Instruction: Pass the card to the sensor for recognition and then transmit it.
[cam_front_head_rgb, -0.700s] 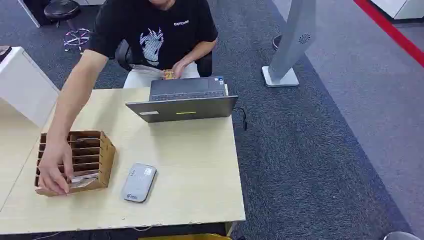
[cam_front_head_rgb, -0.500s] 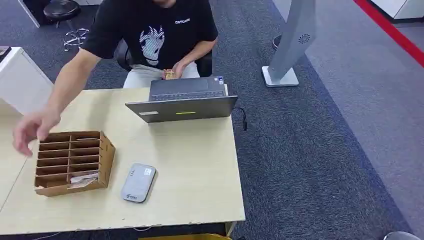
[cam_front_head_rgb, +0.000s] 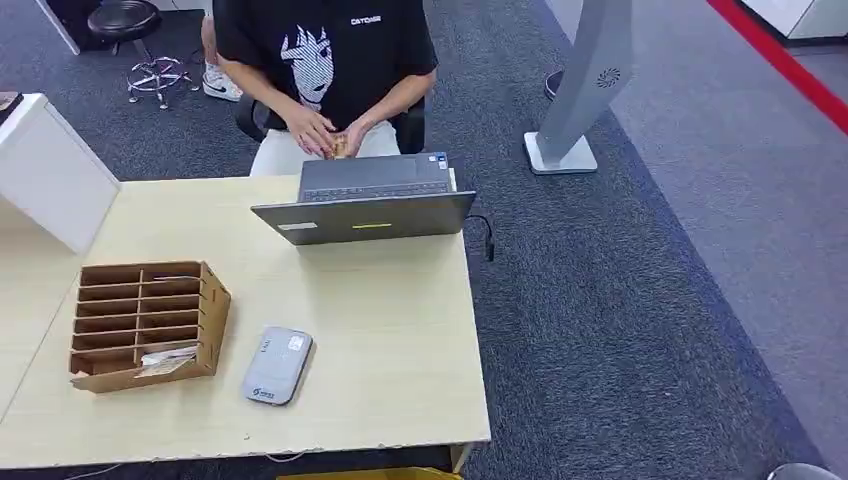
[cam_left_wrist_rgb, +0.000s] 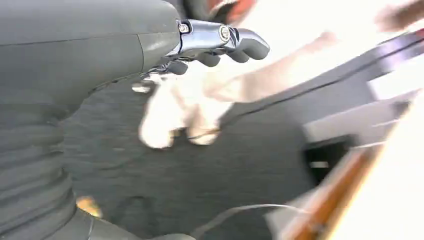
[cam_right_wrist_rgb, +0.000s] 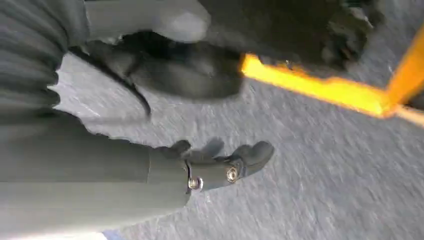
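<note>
Lying on one table (cam_front_head_rgb: 380, 340): one sensor (cam_front_head_rgb: 277, 365), one card rack (cam_front_head_rgb: 145, 325), one laptop (cam_front_head_rgb: 368, 198); both hands empty, fingers apart.

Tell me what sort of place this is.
Probably an office or lab workspace: grey carpet floor, a wooden desk bearing a laptop, and a person seated behind it.

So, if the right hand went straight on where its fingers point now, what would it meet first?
Probably just the grey carpet; nothing lies before the right hand, and the yellow bar sits aside. Depth is unclear.
</note>
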